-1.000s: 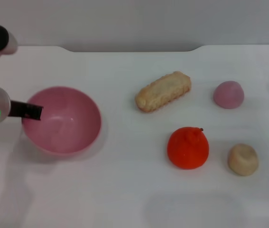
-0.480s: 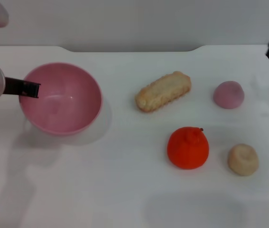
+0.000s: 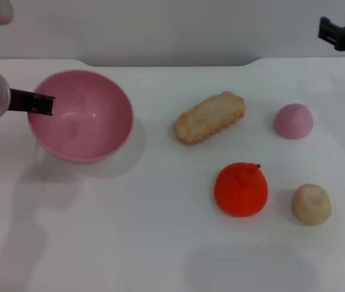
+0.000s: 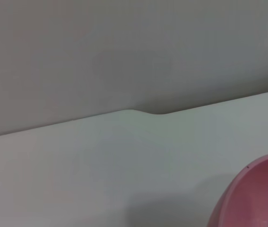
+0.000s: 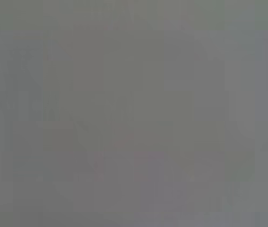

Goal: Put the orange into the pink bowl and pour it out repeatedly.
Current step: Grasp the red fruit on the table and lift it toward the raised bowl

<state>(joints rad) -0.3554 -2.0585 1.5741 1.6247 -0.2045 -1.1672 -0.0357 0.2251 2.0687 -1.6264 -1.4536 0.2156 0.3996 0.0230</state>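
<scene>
The pink bowl [image 3: 81,115] is at the left of the white table [image 3: 129,243], empty and a little off the surface, with its shadow under it. My left gripper [image 3: 39,104] is shut on the bowl's left rim. A part of the bowl also shows in the left wrist view [image 4: 259,196]. The orange [image 3: 241,188] stands on the table right of centre, apart from both grippers. My right gripper [image 3: 341,31] is high at the far right, above the table's back edge, with nothing seen in it. The right wrist view shows only grey.
A long tan bread piece [image 3: 209,117] lies in the middle. A small mauve-pink dome [image 3: 293,120] sits at the right, and a small tan lump [image 3: 311,204] is right of the orange. A grey wall [image 3: 160,27] runs behind the table.
My left gripper has lifted the pink bowl and carried it toward the back. My right gripper has come into view at the right and risen toward the back right.
</scene>
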